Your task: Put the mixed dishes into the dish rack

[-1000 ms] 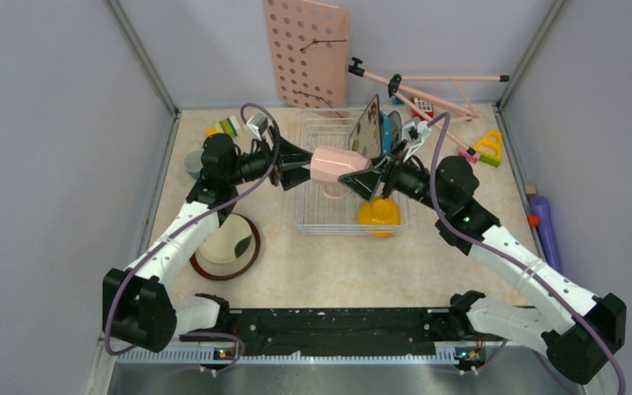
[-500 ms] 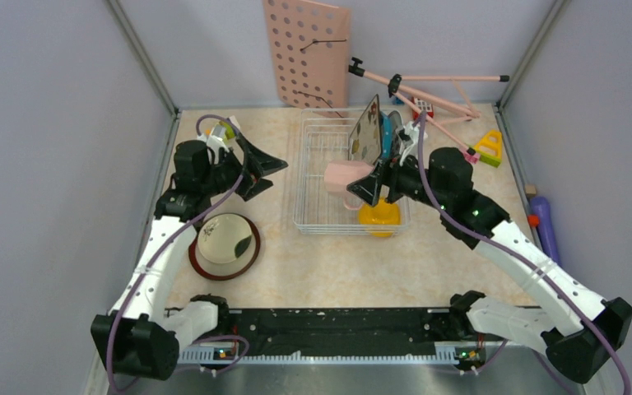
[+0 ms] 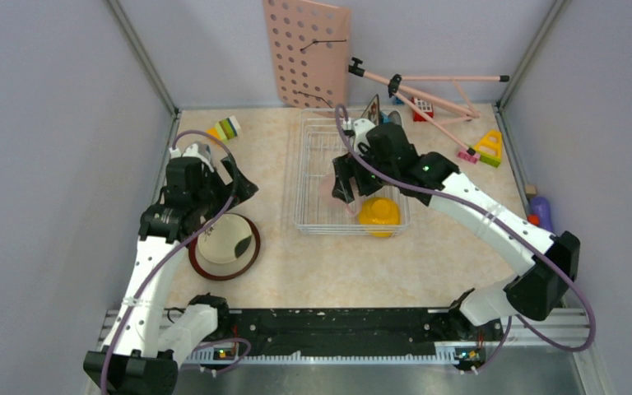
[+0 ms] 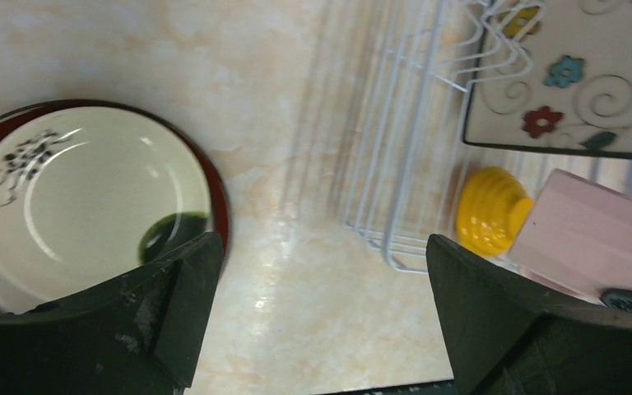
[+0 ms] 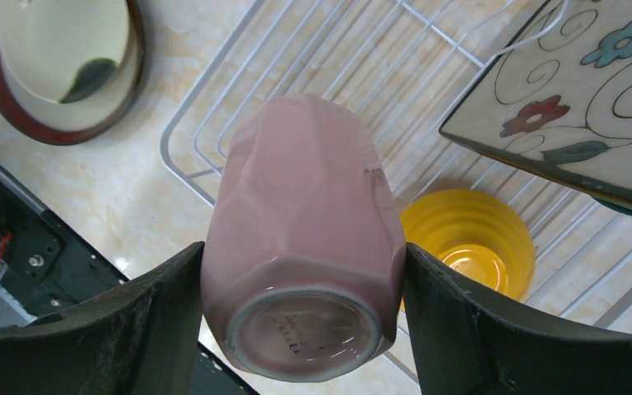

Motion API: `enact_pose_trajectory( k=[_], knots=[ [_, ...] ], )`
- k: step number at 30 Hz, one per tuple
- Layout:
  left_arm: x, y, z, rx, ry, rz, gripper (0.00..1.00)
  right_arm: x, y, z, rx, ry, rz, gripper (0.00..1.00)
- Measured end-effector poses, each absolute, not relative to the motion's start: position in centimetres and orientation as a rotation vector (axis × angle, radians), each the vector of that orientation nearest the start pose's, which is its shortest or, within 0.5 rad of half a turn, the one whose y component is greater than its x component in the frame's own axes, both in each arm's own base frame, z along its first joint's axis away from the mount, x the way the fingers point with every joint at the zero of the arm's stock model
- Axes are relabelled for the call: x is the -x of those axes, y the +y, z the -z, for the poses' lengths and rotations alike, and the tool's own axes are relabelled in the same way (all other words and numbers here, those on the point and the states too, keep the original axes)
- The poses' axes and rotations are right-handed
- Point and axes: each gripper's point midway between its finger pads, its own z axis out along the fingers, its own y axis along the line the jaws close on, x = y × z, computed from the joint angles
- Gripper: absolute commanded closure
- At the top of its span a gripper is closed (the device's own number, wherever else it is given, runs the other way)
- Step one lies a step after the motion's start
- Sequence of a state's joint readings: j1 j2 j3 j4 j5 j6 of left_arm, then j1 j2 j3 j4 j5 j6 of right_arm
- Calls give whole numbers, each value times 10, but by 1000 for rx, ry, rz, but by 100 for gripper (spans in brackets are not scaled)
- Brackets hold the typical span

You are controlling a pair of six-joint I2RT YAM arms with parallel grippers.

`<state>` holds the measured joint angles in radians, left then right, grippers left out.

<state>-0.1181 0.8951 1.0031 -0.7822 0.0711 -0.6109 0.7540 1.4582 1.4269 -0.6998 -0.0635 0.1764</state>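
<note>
My right gripper (image 3: 346,183) is shut on the pink mug (image 5: 300,214), holding it by its sides with the base toward the wrist camera, over the near part of the dish rack (image 3: 317,144). The yellow bowl (image 3: 378,212) sits in the rack's near right corner. The square flowered plate (image 3: 372,109) stands upright at the rack's far end. My left gripper (image 3: 232,177) is open and empty, above the table between the rack and the brown-rimmed cream plate (image 3: 224,244). In the left wrist view the left gripper (image 4: 321,329) has the cream plate (image 4: 82,197) at left. The teal mug is hidden.
A pink pegboard (image 3: 309,53) leans on the back wall beside a pink stand (image 3: 428,86). Toy blocks lie at back left (image 3: 225,127) and back right (image 3: 488,148). A purple object (image 3: 543,222) lies at the right edge.
My left gripper let go of the pink mug and drew back left toward the cream plate. My right gripper kept the mug and swung it down over the rack.
</note>
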Motion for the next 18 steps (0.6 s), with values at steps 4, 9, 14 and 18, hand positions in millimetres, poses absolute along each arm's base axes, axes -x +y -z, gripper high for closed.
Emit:
enact_pose_trajectory(
  k=[4,9,14,18],
  knots=[
    [-245,-47,-206,605,2228,346,7,-284,288,-214,752,2313,-439,100],
    [-240,-32,-192,688,2227,245,7,-304,293,-199,780,2338,-314,100],
    [-238,-19,-180,768,2217,167,8,-312,304,-174,853,2362,-199,100],
    [-232,-15,-165,820,2230,131,9,-306,306,-145,939,2410,-110,100]
  ],
)
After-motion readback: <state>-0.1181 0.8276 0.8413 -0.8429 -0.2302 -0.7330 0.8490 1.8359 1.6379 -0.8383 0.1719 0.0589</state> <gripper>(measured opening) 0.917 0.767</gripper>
